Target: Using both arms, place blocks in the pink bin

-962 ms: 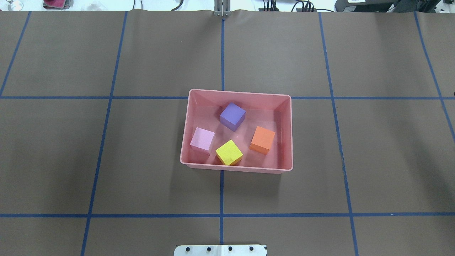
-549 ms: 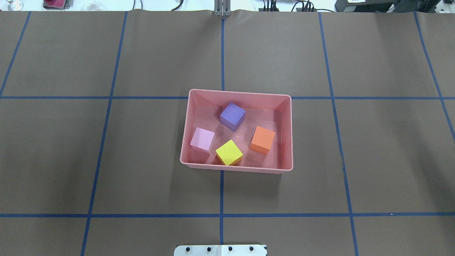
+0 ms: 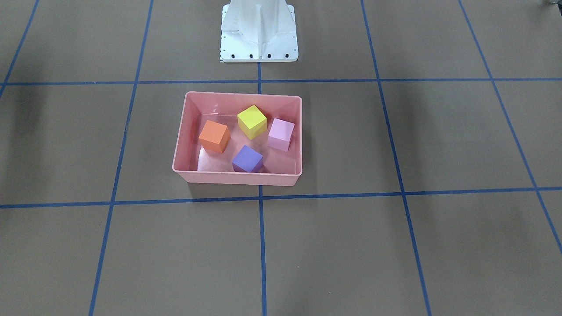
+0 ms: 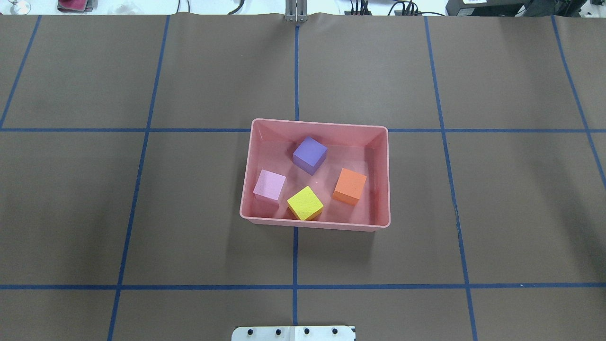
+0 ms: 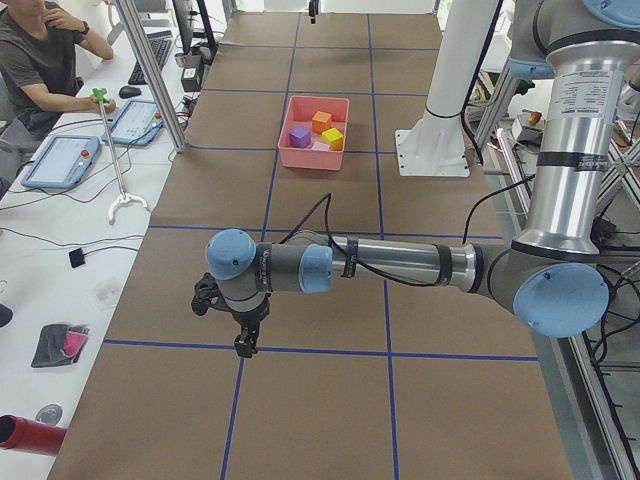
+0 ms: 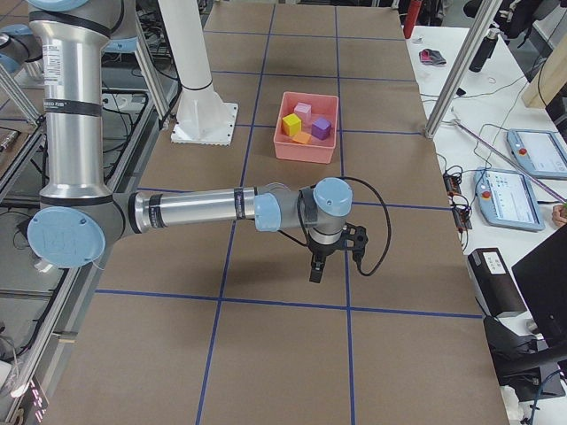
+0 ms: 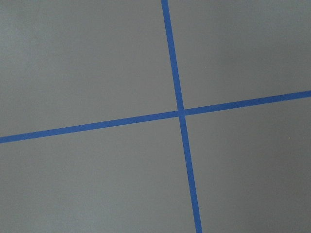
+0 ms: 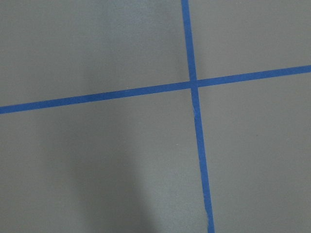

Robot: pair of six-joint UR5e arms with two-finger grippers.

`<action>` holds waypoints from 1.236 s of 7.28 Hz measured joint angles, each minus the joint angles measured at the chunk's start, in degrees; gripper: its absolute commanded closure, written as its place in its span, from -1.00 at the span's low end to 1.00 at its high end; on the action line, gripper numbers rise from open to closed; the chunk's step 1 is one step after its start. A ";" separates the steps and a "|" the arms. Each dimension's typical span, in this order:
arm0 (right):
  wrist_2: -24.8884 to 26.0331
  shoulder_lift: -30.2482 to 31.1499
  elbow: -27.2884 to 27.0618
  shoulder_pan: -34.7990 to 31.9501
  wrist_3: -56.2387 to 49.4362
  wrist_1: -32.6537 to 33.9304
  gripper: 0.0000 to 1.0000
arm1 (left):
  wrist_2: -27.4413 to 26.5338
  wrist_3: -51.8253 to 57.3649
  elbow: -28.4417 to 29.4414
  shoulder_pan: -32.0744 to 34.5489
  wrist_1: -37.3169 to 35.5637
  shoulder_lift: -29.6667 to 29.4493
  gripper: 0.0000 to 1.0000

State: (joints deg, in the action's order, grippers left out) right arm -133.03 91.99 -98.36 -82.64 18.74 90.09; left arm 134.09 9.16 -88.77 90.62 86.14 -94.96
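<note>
The pink bin [image 4: 317, 124] sits near the table's middle, in front of the robot's base. All four blocks lie inside it: purple [image 4: 310, 154], light pink [image 4: 270, 184], yellow [image 4: 305, 202] and orange [image 4: 350, 186]. The front-facing view shows the same bin [image 3: 237, 178] and blocks. No arm shows in the overhead or front-facing views. My left gripper [image 5: 243, 345] hangs over the table far from the bin, seen only in the exterior left view. My right gripper [image 6: 314, 270] shows in the exterior right view and at the top edge of the exterior left view. Both grippers are open. Both wrist views show only brown table and blue tape.
The white pedestal base [image 3: 259, 30] stands just behind the bin. An operator [image 5: 30, 50] sits at a side bench with tablets and a silver reacher-grabber tool [image 5: 115, 150]. Blue tape lines grid the brown table cover.
</note>
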 measured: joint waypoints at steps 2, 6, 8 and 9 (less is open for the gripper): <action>0.04 -0.02 0.71 -0.82 -0.17 -1.67 -1.00 | 0.10 -0.09 0.38 0.00 -1.44 -0.19 -0.99; -0.62 -0.05 1.95 -0.94 -0.19 -4.41 -1.00 | 0.23 -0.20 0.42 -0.08 -3.30 -0.62 -1.00; -1.11 0.07 2.74 -0.95 -0.22 -4.52 -1.00 | 0.22 -0.01 0.08 -0.09 -2.73 -0.54 -1.00; -1.80 0.14 2.88 -0.95 -0.19 -4.51 -1.00 | 0.21 0.09 -0.15 -0.09 -2.42 -0.62 -1.00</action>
State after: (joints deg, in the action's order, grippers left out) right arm -134.83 92.13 -95.49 -83.58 18.56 85.58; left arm 134.30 9.25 -88.91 90.53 83.72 -95.58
